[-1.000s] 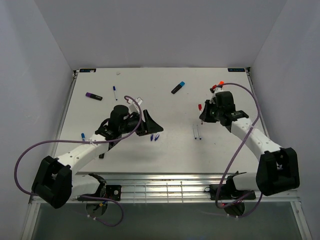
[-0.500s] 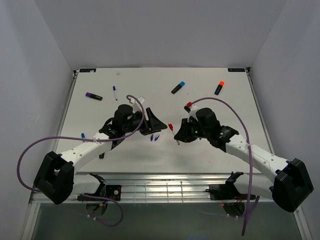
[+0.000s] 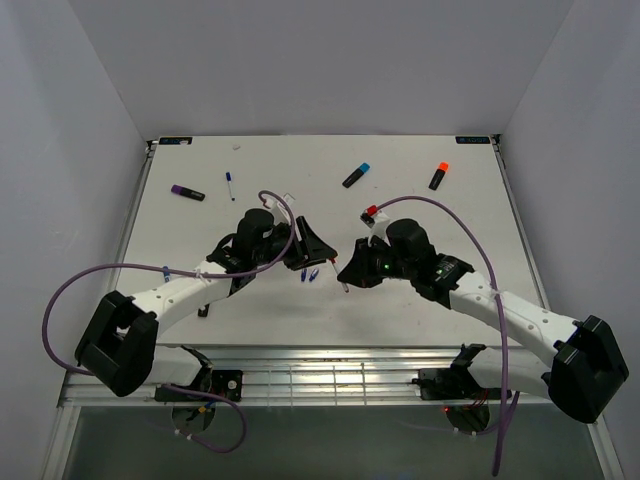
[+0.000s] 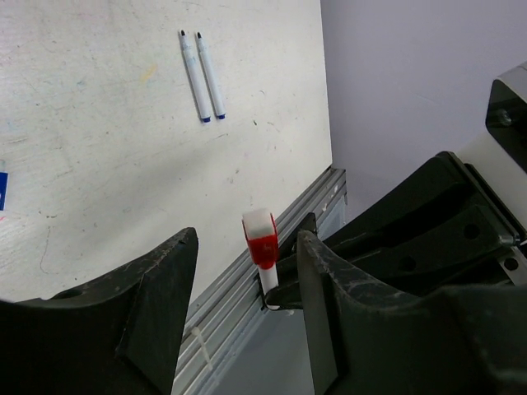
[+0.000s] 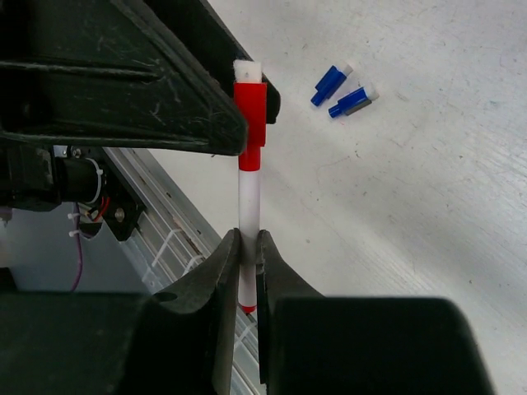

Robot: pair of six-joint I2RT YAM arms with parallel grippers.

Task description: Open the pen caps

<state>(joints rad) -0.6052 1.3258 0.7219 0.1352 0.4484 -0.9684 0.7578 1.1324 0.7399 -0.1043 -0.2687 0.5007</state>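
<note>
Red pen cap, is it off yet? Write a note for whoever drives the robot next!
Right gripper: shut on the white pen.
Left gripper: open, jaws either side of its red cap, not yet gripping.
Done: two blue caps lie loose on the table, two slim pens bare.
Left: red cap, then purple highlighter cap, blue highlighter cap, orange highlighter cap, and the slim back pen.

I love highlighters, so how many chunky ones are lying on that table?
4: purple-capped highlighter far left, blue-capped highlighter far centre, orange-capped highlighter far right, and a black-bodied one near left, partly hidden under the left arm. The arms may hide more.
</note>
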